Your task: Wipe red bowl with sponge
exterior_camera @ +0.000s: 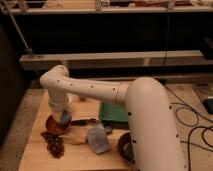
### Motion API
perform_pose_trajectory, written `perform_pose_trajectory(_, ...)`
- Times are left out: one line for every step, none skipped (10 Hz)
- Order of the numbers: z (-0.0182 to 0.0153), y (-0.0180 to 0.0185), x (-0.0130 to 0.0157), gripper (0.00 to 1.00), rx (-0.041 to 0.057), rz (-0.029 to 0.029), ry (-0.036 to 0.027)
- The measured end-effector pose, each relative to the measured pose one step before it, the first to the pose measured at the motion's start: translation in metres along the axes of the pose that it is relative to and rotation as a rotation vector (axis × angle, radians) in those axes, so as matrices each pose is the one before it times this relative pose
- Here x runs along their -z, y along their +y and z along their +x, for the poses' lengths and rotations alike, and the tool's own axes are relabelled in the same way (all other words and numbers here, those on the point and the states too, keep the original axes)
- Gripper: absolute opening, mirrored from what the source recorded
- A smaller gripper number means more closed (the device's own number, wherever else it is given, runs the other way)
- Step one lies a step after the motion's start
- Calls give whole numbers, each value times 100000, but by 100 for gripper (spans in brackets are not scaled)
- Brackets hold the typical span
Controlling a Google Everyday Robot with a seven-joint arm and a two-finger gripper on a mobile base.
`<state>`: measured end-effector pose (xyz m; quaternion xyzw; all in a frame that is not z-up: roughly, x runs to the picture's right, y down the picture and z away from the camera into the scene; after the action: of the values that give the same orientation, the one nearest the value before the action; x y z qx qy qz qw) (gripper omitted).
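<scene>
End effector [62,117] over red bowl [54,125]

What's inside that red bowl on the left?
The gripper hovers above the red bowl, with something pale bluish at its tip, likely the sponge. The arm covers much of the bowl's inside, so anything in there is hidden.

Dim room behind a wooden table [35,155]

The gripper [62,116] is over the table's left edge; shelves [115,59] behind, cables [192,125] on floor right.

red bowl [52,125] under hand [63,116].
</scene>
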<state>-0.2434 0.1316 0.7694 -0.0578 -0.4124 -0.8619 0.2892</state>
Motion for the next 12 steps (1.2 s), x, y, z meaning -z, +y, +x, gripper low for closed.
perform_pose_trajectory(761,-137,199,0,1014,-315,-277)
perform_pose_trajectory(881,-471,-98,0,1424,112,-82)
perform_pose_trajectory(696,-540,-21,0,1451,57,-93)
perform_pose_trajectory(822,-616,-48,0,1728,-47,-265)
perform_pose_trajectory(559,-559,37,0,1954,-312,-260)
perform_pose_trajectory(330,-381,105,0,1102,-338,51)
perform_pose_trajectory(193,-565,-7,0,1509,-372,-289)
perform_pose_trajectory(-1,-564,-48,0,1413,-282,-306)
perform_pose_trajectory(-64,-592,-154,0,1355,-129,-366)
perform_pose_trajectory(-44,-458,-149,0,761,8,-230)
perform_pose_trajectory(-218,-720,-502,0,849,393,-536)
perform_pose_trajectory(-265,-489,-518,0,447,499,-449)
